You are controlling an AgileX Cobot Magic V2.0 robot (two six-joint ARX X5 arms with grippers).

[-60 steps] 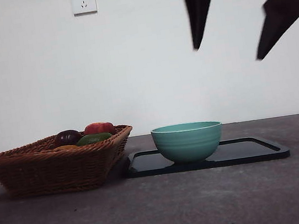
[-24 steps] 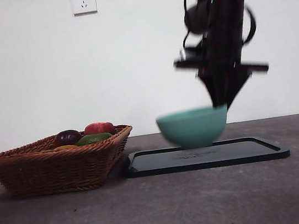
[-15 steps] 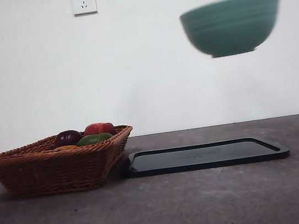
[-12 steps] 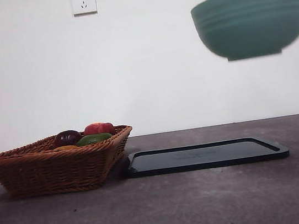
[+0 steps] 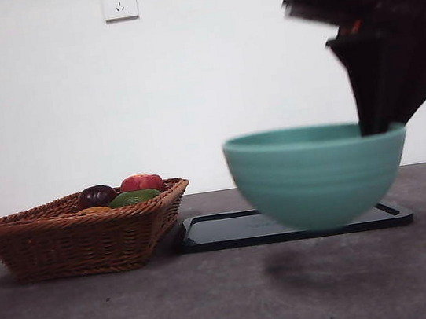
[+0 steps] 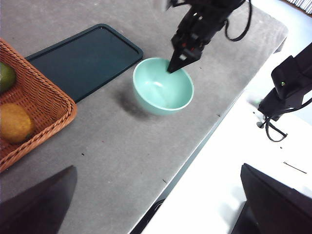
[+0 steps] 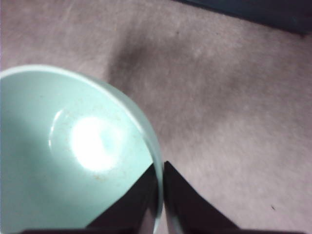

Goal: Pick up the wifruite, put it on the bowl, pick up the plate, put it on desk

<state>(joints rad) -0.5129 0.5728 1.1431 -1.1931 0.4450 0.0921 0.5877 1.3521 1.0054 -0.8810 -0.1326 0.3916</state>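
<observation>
Bowl fills the lower right of the front frame, just above the tabletop, my right tool pinching its rim from above; my left tool is spread well apart, and the wifruite lies in the basket nearer it

Front view looks level across the bench, close and low; left wrist view looks down from high and well back; right wrist view sits nearly against the bowl, somewhat blurred; all share it
</observation>
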